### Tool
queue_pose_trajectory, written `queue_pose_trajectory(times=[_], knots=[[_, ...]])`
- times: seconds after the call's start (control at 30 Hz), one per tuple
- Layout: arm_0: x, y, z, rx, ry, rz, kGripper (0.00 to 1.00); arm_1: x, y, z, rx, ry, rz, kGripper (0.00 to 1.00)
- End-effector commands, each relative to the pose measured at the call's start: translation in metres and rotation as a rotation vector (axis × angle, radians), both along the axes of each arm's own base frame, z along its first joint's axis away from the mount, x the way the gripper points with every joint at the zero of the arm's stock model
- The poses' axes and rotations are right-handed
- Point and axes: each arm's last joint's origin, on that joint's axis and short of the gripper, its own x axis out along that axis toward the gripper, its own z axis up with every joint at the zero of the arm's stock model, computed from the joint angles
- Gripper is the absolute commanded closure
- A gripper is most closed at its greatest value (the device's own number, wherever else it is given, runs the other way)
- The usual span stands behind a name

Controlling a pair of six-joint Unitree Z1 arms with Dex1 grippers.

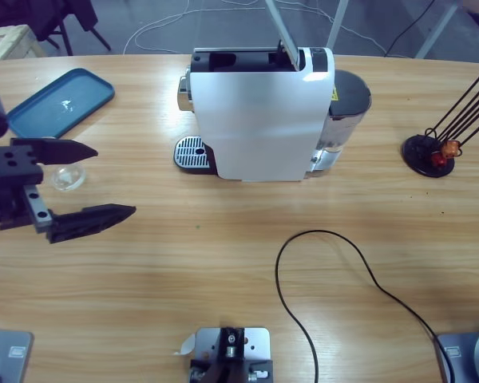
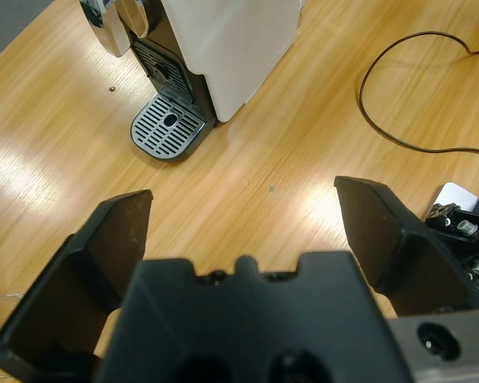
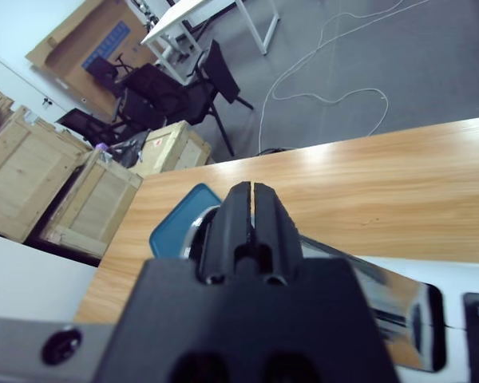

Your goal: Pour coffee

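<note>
Left of the coffee machine point(image 1: 263, 112), the left end effector point(image 1: 96, 182) hangs spread and empty near a small glass cup point(image 1: 67, 176), the drip tray point(image 1: 193, 152) bare, the right end effector point(image 3: 252, 209) pressed together, so pouring seems unstarted.

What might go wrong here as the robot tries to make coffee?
The small clear glass cup sits right beside the open left gripper, so a careless move might knock it over. The grey drip tray of the white coffee machine holds no cup, so coffee poured now would spill.
</note>
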Motion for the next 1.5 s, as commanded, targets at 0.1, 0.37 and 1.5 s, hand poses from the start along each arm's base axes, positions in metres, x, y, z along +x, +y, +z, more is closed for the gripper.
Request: queue_pose_trajectory(times=[0.1, 0.37, 1.5], knots=[[0.002, -0.005, -0.005, 0.015, 0.019, 0.0, 0.0, -0.002, 0.04, -0.091, -0.153, 0.128, 0.111, 1.0], [0.003, -0.009, 0.0, 0.005, 0.012, 0.001, 0.0, -0.001, 0.048, -0.146, -0.285, 0.215, 0.164, 1.0], [0.036, 0.095, -0.029, 0.039, 0.108, 0.915, 0.0, -0.124, -0.128, -0.027, -0.489, -0.006, 0.298, 0.0]])
